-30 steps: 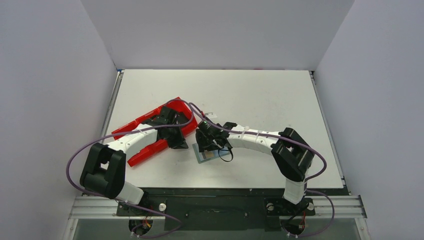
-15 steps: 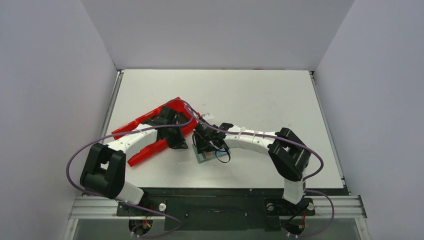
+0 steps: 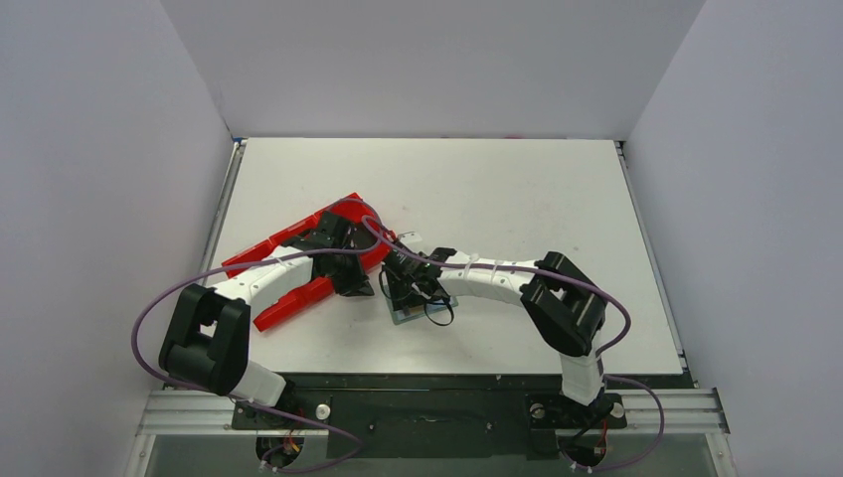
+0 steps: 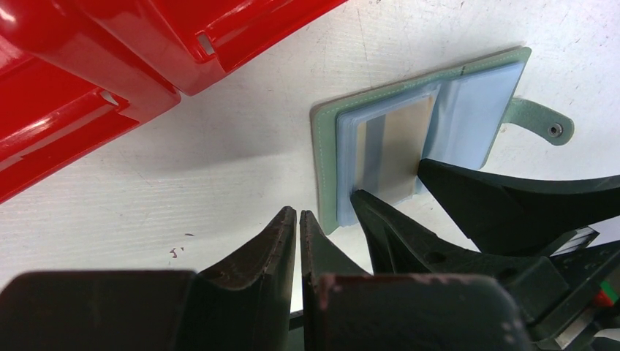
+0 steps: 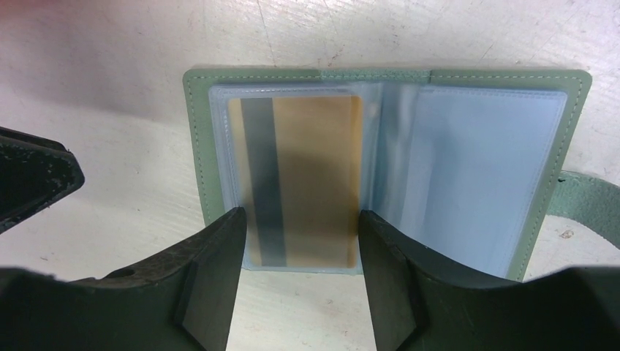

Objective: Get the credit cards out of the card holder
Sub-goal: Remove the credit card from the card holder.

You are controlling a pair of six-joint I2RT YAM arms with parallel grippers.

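The card holder (image 5: 197,146) lies open and flat on the table, grey-green with clear plastic sleeves and a strap tab (image 5: 592,201). A tan-yellow credit card (image 5: 314,168) with a dark stripe sits inside the left sleeve. My right gripper (image 5: 300,219) is open, one finger at each side of that card's near end, low over the sleeve. My left gripper (image 4: 298,213) is shut on nothing, its tips a little above the table just beside the card holder's (image 4: 325,161) left edge. From above, the right gripper (image 3: 410,293) hides most of the holder (image 3: 406,316).
A red three-compartment tray (image 3: 288,303) lies at an angle left of the holder, under the left arm; its corner (image 4: 110,73) is close to the left gripper. White table stretches behind and to the right.
The right arm has shifted slightly left over the holder. The left arm has stayed put, jaws still shut.
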